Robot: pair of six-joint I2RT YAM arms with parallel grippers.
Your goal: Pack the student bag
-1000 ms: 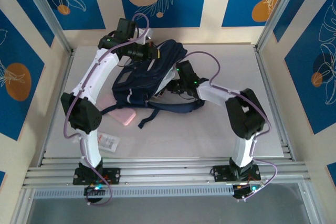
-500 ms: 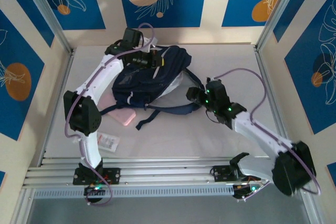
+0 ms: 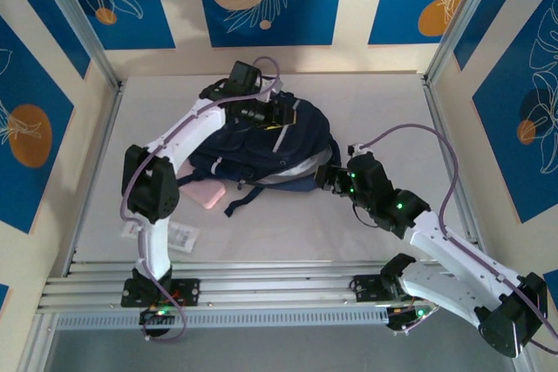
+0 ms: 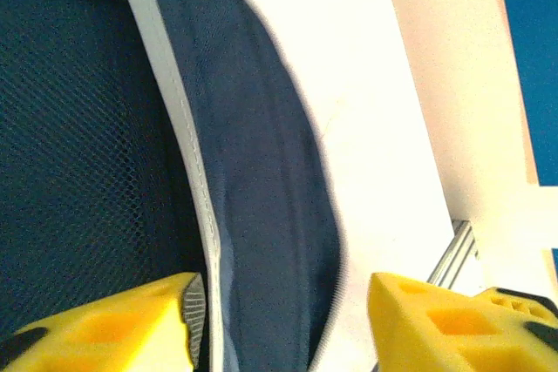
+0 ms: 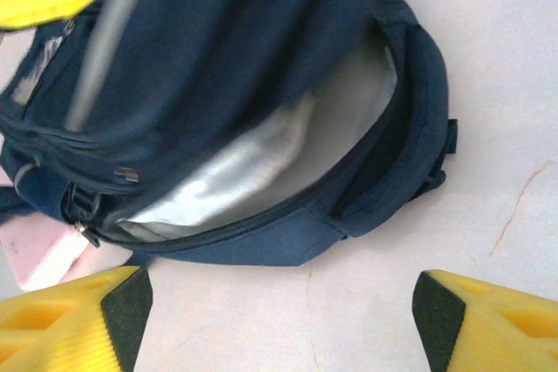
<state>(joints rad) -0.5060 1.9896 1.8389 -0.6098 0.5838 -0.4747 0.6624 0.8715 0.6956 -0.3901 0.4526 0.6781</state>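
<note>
Gaping student bag (image 5: 261,50), R gripper (image 5: 279,298) near

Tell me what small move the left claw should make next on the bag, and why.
Probably close the left claw on the top fabric of the student bag and lift a little: its fingers stand open with the grey-striped fabric between them, while the silver-lined mouth gapes toward the open right claw.

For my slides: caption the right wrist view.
Unzipped student bag, pale lining exposed, lying ahead of the open right end effector.
</note>
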